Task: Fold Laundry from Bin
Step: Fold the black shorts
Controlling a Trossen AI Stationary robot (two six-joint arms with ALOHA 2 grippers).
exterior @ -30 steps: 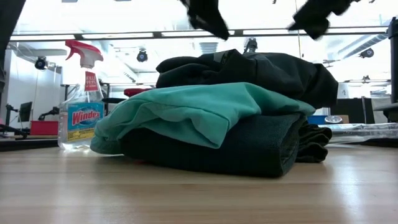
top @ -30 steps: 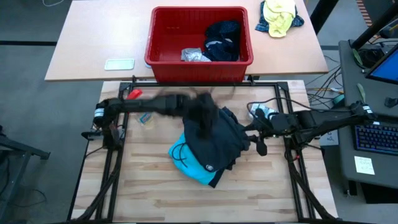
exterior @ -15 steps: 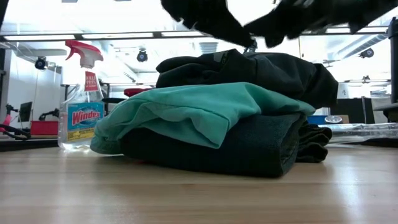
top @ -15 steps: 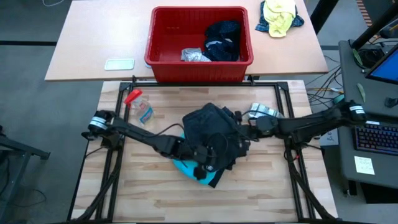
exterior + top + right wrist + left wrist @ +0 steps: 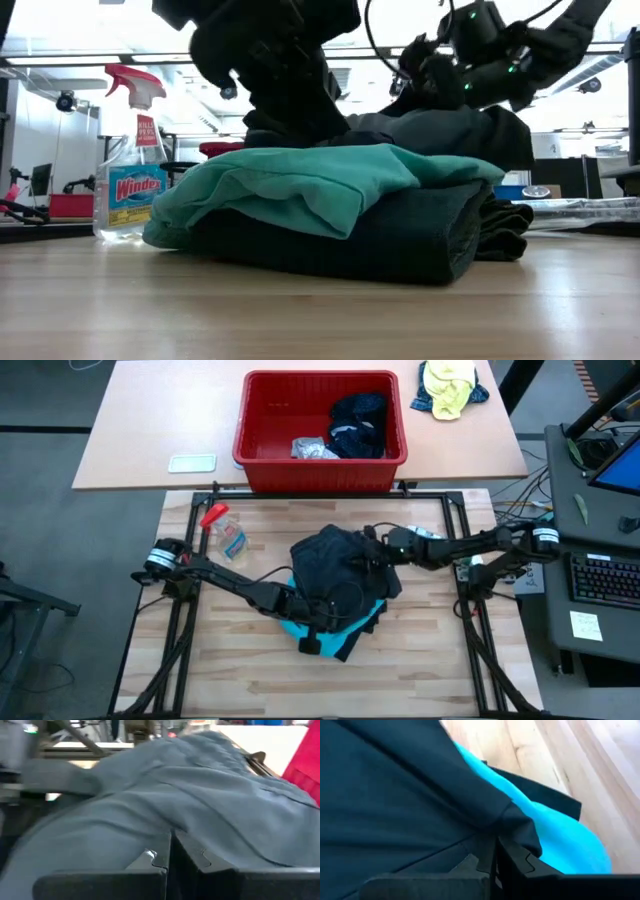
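Observation:
A stack of folded garments lies mid-table: a dark grey top garment (image 5: 335, 560), a turquoise one (image 5: 297, 628) under it, and a dark one (image 5: 400, 235) at the bottom. My left gripper (image 5: 318, 625) is shut on the near side of the stack's top. My right gripper (image 5: 372, 552) is shut on the top garment's right part. The red bin (image 5: 320, 445) stands on the far table with a dark garment (image 5: 358, 422) and a light grey one (image 5: 312, 448) inside. My left gripper presses its shut fingers (image 5: 506, 857) down on the dark top garment near its near edge (image 5: 512, 822), coming slanting from the table's left. The stack sits flattened under it in the low view (image 5: 300, 150). My right gripper rests its shut fingers (image 5: 182, 852) on the top garment's right part (image 5: 172, 815), coming nearly level from the table's right. The garment lies on the stack.
A spray bottle (image 5: 225, 535) lies at the table's far left and also shows in the low view (image 5: 130, 160). A yellow-and-blue cloth bundle (image 5: 450, 385) and a flat white object (image 5: 192, 462) lie on the far table. Bare wood lies near the front edge (image 5: 330, 685).
My left gripper has swung from above the stack's far middle toward the near edge and come down onto the stack's top. My right gripper has gone toward the table's left and far edge, down onto the top garment. The stack's top now sits lower and flatter.

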